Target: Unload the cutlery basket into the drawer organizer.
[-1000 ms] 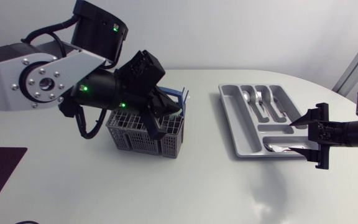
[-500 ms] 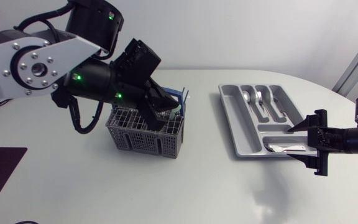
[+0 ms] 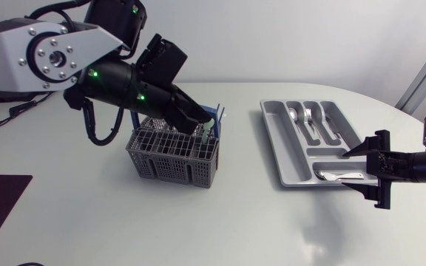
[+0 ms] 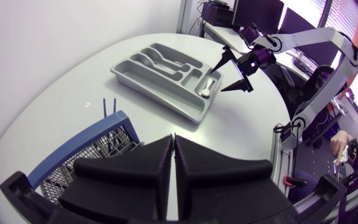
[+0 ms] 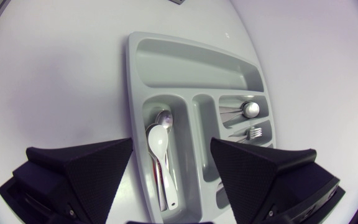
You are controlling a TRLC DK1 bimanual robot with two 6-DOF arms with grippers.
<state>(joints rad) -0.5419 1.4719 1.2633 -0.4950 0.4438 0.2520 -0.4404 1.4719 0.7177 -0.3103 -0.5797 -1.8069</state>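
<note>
Looking down on the white table, found the grey drawer organizer lying on the right arm's side. Spotted the grey cutlery basket well apart from the organizer, out toward the left arm, with its blue handle on the side facing the organizer. Noted the left end effector poised at the top of the basket, at the corner nearest the organizer. From the left wrist, saw its fingers pressed flat against each other, closed; could not tell whether anything thin sat between them.

Found the right end effector level at the organizer's edge farthest from the basket, wide open and gripping nothing. From the right wrist, saw both broad fingers spread far apart above the organizer. Made out a white spoon and a metal spoon lying together in one organizer compartment, ahead of the gap between those fingers. Picked out a fork and a second metal spoon in two neighbouring compartments of the organizer, side by side.
</note>
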